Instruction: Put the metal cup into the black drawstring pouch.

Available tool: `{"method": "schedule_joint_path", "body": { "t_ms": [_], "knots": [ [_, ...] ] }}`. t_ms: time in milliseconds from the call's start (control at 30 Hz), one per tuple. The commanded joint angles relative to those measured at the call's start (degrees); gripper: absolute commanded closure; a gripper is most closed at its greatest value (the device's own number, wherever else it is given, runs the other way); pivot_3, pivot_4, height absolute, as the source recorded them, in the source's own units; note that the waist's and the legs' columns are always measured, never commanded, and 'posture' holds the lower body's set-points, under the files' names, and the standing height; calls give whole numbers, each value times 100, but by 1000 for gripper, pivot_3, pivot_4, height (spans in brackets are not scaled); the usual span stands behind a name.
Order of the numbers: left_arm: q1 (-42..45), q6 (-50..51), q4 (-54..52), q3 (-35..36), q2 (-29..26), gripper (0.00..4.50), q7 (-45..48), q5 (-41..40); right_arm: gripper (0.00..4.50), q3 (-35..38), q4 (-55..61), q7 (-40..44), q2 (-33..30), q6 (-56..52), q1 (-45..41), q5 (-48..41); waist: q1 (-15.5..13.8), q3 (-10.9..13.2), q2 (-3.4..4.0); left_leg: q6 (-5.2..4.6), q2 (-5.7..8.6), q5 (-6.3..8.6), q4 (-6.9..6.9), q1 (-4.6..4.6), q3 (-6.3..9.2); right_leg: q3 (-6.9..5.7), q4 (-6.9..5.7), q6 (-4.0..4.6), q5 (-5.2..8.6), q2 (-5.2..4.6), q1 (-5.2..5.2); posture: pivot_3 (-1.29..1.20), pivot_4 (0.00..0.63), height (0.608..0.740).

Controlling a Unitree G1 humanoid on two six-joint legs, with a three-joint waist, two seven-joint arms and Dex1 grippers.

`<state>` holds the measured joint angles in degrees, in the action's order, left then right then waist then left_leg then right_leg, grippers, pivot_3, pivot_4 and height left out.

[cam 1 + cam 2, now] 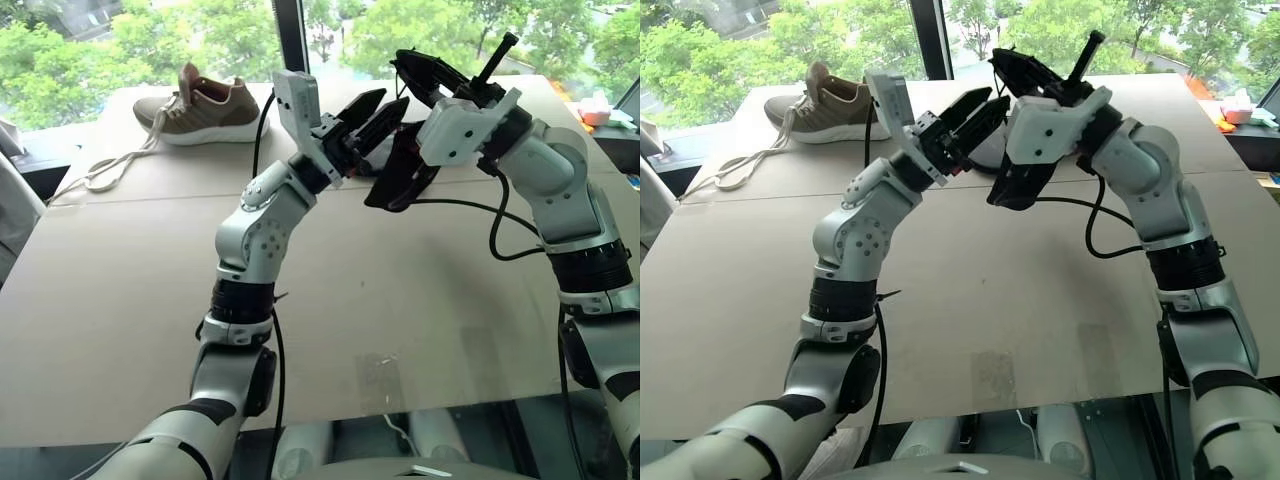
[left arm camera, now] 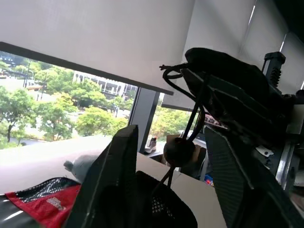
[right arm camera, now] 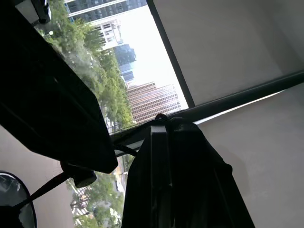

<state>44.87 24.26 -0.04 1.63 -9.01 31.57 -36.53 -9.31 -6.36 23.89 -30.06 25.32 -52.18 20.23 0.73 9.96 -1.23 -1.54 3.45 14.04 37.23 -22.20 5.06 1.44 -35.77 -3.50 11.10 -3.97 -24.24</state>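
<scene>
Leftmost on the table (image 1: 330, 330) there's a shoe (image 1: 200, 108) by the window, laces trailing toward the edge, nothing to do with our job.

Moving in, our left gripper (image 1: 385, 108) is up in the air at mid-table, fingers pointing at the pouch (image 1: 400, 175). The jaws have a gap between them, and in the left wrist view the cord toggle (image 2: 179, 151) sits right between the fingers without being pinched yet. So: not clamped on anything we can confirm.

Right of that, our right gripper (image 1: 1035, 70) is clenched on the pouch's drawstring cord, and the black fabric hangs down from it above the table, well clear of the surface.

We reckon the step in hand is getting the pouch mouth open, with one hand holding and the other going for the cord or rim. The next move calls for the left fingers to close on the cord or the lip and pull it apart from the right hand's grip.

Hard to make out: we can't spot the cup, so where it is, we can't say. The pouch mouth is hidden by the grippers. A red-and-black case (image 2: 45, 202) peeks in below the left fingers, mostly cut off.
</scene>
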Motion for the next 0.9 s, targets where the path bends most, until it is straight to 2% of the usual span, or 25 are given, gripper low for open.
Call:
{"method": "schedule_joint_path", "body": {
  "t_ms": [33,67,233,467,900],
  "knots": [
    [133,-74,-14,-45,92,4079,89,91,4500,83,293,10,20,46,-222,-116,-1,0,0,0,0,0,0,0,0,0,0,0,0,0,0,0,150,736],
    [141,-78,0,-45,107,4360,98,113,4500,87,304,17,25,40,-225,-120,-1,0,0,0,0,0,0,0,0,0,0,0,0,0,0,0,150,736],
    [124,-22,-32,-69,125,4363,124,221,4500,105,349,44,40,7,-230,-142,0,0,0,0,0,0,0,0,0,0,-1,0,0,0,0,0,150,736],
    [-229,170,-120,-315,-131,4363,142,603,4500,363,213,-198,47,-98,-564,-173,6,0,0,0,0,0,0,2,0,1,-4,0,0,0,-1,0,150,736],
    [-664,-1,175,-476,-169,4363,261,977,4500,1095,69,-1724,-18,-67,-1333,102,0,0,1,0,1,0,-2,0,0,1,-4,0,0,-2,-3,0,150,736]
  ]
}}
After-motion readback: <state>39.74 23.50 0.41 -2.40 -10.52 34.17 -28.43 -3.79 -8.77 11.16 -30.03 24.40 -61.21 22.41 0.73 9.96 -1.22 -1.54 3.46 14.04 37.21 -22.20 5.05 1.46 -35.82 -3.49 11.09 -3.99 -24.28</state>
